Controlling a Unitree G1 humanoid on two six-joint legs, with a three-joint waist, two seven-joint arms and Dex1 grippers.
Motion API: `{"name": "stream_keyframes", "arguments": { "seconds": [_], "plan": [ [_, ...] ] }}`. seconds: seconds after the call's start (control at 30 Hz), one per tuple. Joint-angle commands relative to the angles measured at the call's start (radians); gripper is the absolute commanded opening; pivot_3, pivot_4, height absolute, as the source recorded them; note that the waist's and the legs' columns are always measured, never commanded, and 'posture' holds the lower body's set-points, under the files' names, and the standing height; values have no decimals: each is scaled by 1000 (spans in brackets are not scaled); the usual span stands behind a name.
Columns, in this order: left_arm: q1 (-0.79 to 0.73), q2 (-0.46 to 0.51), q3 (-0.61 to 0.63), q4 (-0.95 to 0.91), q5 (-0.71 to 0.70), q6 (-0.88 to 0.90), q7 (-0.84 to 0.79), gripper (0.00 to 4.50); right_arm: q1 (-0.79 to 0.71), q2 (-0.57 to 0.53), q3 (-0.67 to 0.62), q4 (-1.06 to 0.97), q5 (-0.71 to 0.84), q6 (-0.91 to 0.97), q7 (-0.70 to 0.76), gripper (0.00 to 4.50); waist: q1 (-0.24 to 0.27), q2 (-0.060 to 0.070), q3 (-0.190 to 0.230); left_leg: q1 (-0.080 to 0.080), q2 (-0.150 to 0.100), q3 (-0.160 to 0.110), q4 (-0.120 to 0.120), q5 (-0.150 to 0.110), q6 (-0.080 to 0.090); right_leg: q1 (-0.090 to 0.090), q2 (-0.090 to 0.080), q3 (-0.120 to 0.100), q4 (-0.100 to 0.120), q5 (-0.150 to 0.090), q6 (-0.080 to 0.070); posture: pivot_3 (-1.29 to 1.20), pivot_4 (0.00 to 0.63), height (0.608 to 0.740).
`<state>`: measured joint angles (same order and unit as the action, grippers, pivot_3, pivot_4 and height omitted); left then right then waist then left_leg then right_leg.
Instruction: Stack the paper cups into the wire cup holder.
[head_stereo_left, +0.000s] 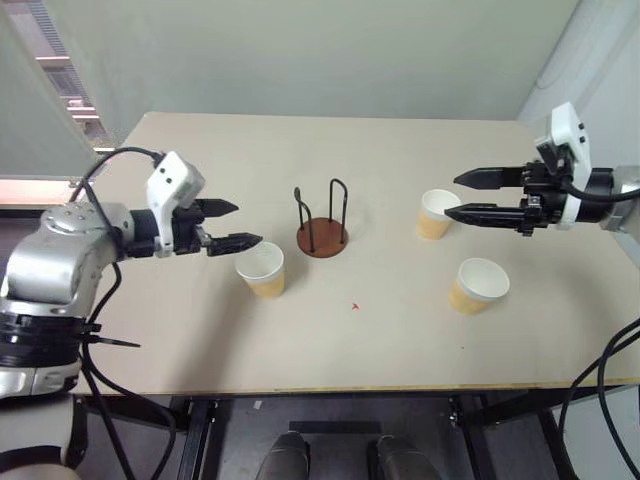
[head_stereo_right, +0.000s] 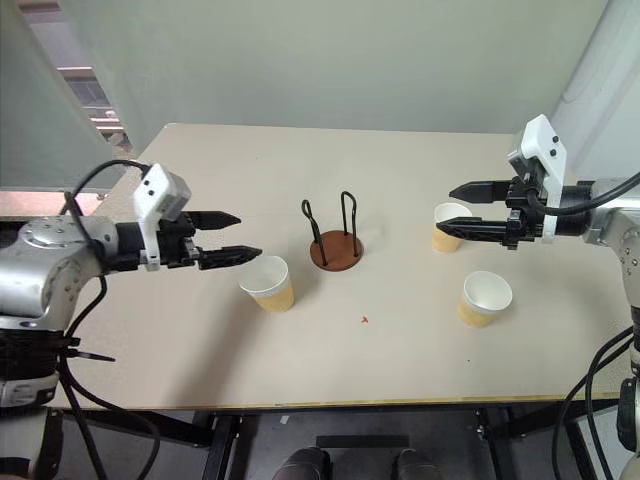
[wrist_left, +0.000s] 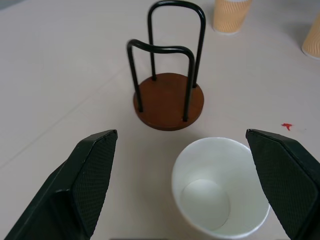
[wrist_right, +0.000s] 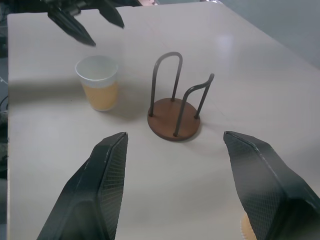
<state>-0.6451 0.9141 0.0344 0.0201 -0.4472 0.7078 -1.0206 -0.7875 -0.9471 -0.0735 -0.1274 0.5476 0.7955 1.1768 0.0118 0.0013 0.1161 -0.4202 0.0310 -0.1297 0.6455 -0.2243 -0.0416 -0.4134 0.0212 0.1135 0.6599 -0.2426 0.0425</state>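
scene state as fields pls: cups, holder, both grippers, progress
cups: three paper cups upright on the table, all apart: one by the left gripper, one by the right gripper, one nearer the front edge
holder: wire cup holder at mid-table, empty
left gripper: open, empty, just above the near cup
right gripper: open, empty, above its cup
progress: no cup stacked yet

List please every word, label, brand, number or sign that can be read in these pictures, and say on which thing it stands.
None: no readable text anywhere.
The paper cups: plain, no print.
The wire cup holder: no label.
The table: only a small red mark, not a letter or number.
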Motion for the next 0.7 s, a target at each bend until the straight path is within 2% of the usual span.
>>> {"name": "stream_keyframes", "arguments": {
  "seconds": [0.03, 0.3, 0.7],
  "plan": [
    [-38, -30, -23, 14, 41, -49, 14, 4439, -9, -14, -34, -42, 29, 11, -13, 3165, 1, 0, 0, 0, 0, 0, 0, 0, 0, 0, 0, 0, 0, 0, 0, 0, 150, 740],
    [-131, -132, -67, 102, 74, -83, 13, 4439, 33, -30, -71, -144, 124, 72, -25, 3165, 3, 0, 0, 0, -1, 0, 0, 0, 0, 1, 0, 0, 0, 0, 3, 0, 150, 740],
    [-170, -239, -112, 187, 131, -113, 42, 4439, 50, -44, -74, -171, 149, 85, -65, 3165, 4, 0, 0, 0, -1, 0, 2, 0, 0, 2, 0, 1, -1, 1, 7, 0, 150, 740]
  ]
}}
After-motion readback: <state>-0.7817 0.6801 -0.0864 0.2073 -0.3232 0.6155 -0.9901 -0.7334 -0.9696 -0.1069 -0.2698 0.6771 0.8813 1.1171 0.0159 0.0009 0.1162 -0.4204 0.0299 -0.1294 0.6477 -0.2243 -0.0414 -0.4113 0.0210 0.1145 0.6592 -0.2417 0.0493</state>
